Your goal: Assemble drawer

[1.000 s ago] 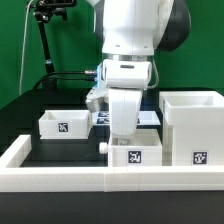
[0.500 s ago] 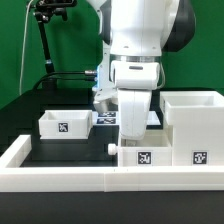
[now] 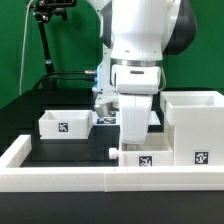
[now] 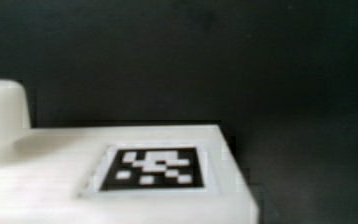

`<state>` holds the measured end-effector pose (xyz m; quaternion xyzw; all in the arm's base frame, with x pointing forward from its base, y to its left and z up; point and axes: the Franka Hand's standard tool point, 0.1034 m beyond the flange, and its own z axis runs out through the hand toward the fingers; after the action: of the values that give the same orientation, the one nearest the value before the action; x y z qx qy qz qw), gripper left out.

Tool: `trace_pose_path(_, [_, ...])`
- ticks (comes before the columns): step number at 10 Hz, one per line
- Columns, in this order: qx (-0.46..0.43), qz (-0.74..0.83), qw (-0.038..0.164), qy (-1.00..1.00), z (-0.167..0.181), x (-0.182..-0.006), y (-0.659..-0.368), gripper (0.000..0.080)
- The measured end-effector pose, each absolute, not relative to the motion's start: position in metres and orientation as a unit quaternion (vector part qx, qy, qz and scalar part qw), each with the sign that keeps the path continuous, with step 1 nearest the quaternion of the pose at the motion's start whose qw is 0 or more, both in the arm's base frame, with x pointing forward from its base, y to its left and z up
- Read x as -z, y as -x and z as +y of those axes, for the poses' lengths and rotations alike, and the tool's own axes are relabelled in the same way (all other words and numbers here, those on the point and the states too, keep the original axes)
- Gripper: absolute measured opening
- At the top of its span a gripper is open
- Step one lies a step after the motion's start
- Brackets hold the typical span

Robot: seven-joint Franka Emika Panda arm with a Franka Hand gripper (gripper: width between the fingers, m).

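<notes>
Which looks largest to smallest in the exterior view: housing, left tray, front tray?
1. housing.
2-3. left tray and front tray look alike; the arm covers part of the latter, so unranked.

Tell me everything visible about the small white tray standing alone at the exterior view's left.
The small shallow white plastic tray is an open-topped box with thin walls. One black-and-white square tag sits on its near wall; no knob shows. It stands upright on the dark table, behind the long low white border wall, apart from the white robot arm.
</notes>
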<state>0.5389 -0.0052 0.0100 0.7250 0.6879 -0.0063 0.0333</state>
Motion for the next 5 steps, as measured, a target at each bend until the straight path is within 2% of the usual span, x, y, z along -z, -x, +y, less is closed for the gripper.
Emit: trace_pose_path(5, [0.003,0.693,0.036,-0.720,-0.0055,-0.0099,-0.5391,0.0042])
